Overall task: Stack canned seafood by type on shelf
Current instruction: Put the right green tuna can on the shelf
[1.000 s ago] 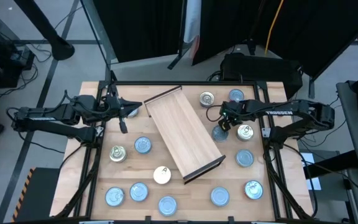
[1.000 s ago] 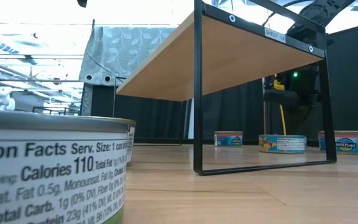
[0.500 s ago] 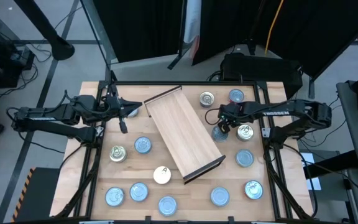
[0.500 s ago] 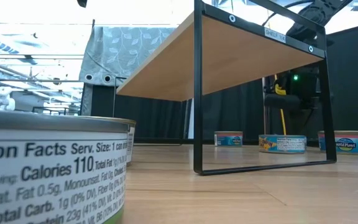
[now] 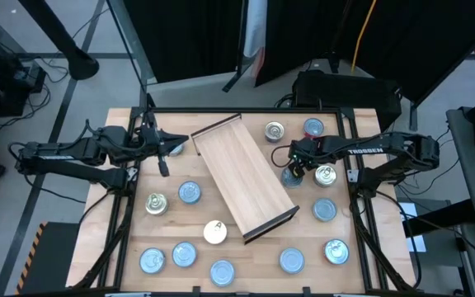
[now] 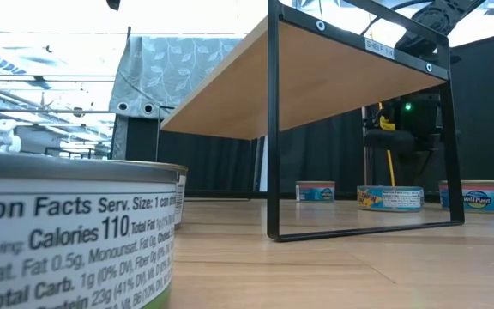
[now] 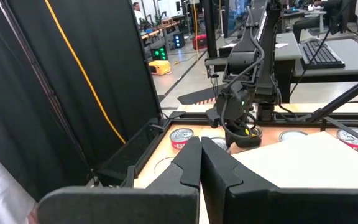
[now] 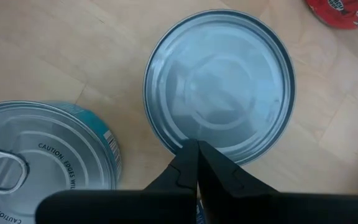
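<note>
Right claw (image 5: 295, 166) hangs low over the plain-top tin (image 8: 219, 84) just off the shelf's (image 5: 242, 176) right edge, fingers pinched together, gripping nothing. Through its wrist camera I see the closed tips poised at that tin's near rim, with a pull-tab tin (image 8: 39, 155) just beside it. Left claw (image 5: 162, 150) waits at the bench's (image 5: 258, 260) left side, near the shelf's far end, also pinched shut and empty.

Step in hand, as I judge it: picking this first tin on the right. To do it well I need to spread the fingers wider than the tin before dropping, centre over the lid and not the rim, and come straight down so one finger does not nudge the pull-tab tin next door. The shelf stands skewed across the bench on thin dark legs, its top bare; I'd set the tin down near one end to leave room for sorting by type.

Count from overhead:
- blue-white tops: nine that I can make out, five along the near edge, two left of the shelf, one right of it, one at the far edge
- silver or cream with tabs: four — far edge, right side, left side, and a pale one near the shelf's near corner
- the tin under the right claw: one, mostly hidden from above
- shelf: one, nothing stacked yet
</note>
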